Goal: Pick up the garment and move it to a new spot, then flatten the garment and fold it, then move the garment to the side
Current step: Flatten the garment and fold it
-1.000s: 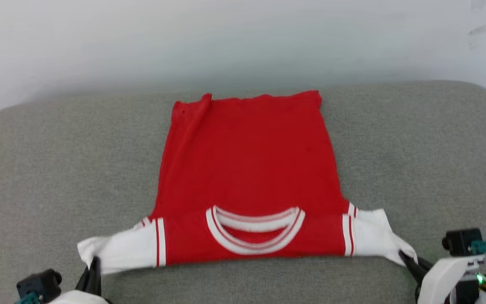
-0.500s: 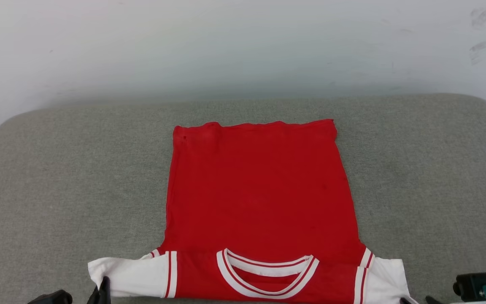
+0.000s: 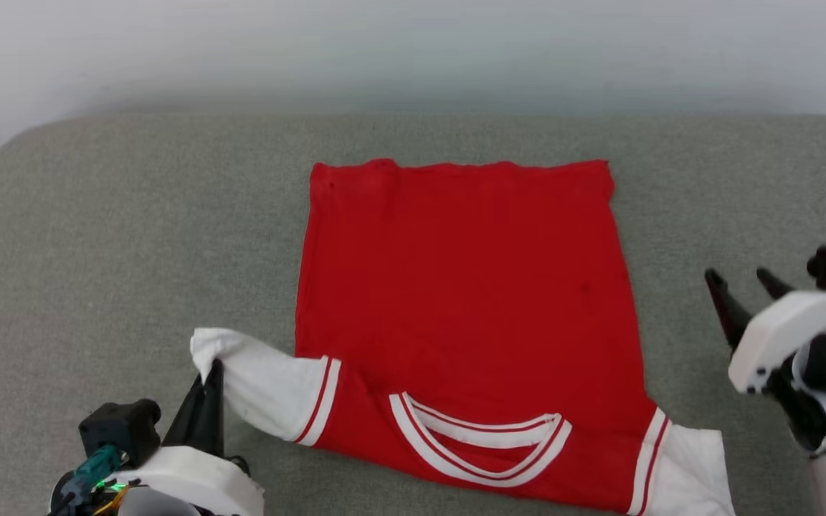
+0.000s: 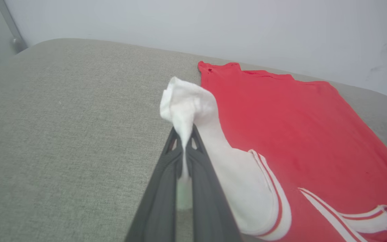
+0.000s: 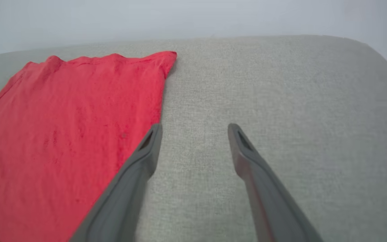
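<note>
Driving this one from my desk, here's what I've got on screen. The work surface is a big grey woven cushion (image 3: 97, 215) with rounded corners, pushed up against a plain pale wall (image 3: 413, 50). The left wrist view catches a grey bar (image 4: 10, 23) running up the wall past the cushion's far corner, too blurry for me to say what it is.

The garment (image 3: 456, 301) lies spread roughly in the middle of the cushion, hem (image 3: 456, 166) toward the wall and the striped collar (image 3: 481, 448) toward me. The side facing up is plain red and mostly flat, with a small crease near the far left corner.

The left gripper (image 3: 210, 369) has its fingers pressed together on the end of the white left sleeve (image 3: 262, 380), and the cloth bunches up above the tips. That sleeve is drawn up alongside the body's left edge.

The right sleeve (image 3: 700, 466) lies loose at the near right, running off the bottom of the head view. The right gripper (image 3: 737, 274) is spread wide, holding nothing, over bare cushion just off the shirt's right edge and apart from it.
</note>
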Robot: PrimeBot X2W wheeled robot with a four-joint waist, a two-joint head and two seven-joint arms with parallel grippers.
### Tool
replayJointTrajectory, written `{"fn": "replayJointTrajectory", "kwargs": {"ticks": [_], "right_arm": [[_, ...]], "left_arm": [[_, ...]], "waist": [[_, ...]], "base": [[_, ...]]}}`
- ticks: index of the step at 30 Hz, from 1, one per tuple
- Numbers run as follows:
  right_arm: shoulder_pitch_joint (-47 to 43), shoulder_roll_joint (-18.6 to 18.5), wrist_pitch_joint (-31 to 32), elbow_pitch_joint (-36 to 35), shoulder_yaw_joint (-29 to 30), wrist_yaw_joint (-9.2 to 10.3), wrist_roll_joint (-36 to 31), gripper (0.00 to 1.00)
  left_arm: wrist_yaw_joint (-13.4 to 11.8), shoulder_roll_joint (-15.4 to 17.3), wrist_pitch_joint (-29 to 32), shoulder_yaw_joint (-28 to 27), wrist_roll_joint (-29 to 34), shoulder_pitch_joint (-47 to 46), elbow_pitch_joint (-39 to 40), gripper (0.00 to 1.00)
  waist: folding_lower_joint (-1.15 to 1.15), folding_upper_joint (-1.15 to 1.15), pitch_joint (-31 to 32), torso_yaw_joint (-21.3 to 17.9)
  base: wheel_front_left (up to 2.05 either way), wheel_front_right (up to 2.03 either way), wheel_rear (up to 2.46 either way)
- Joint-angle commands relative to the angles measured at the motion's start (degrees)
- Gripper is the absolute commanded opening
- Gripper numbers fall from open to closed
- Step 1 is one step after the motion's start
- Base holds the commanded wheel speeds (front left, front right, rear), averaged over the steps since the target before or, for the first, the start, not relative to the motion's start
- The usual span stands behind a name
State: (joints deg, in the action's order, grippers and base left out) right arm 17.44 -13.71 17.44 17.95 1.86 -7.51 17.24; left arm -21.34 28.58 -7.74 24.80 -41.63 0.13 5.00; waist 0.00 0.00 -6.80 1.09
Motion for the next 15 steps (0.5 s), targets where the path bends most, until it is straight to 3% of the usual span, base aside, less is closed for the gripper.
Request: {"fn": "replayJointTrajectory", "kwargs": {"ticks": [1, 15], "right_arm": [[4.31, 0.47, 0.00, 2.19, 0.06, 0.05, 0.47, 1.00], [34.67, -8.17, 12.77, 22.69, -6.16, 0.05, 5.71, 1.00]], "left_arm": [[0.47, -0.29, -0.53, 0.36, 0.77, -1.70, -0.19, 0.00], [5.28, -6.00, -3.38, 5.38, 5.62, -16.57, -3.88, 0.00]], "waist": [[0.00, 0.00, -4.37, 2.13], [0.00, 0.00, -18.43, 11.39]], "base": [[0.00, 0.00, 0.00], [0.00, 0.00, 0.00]]}}
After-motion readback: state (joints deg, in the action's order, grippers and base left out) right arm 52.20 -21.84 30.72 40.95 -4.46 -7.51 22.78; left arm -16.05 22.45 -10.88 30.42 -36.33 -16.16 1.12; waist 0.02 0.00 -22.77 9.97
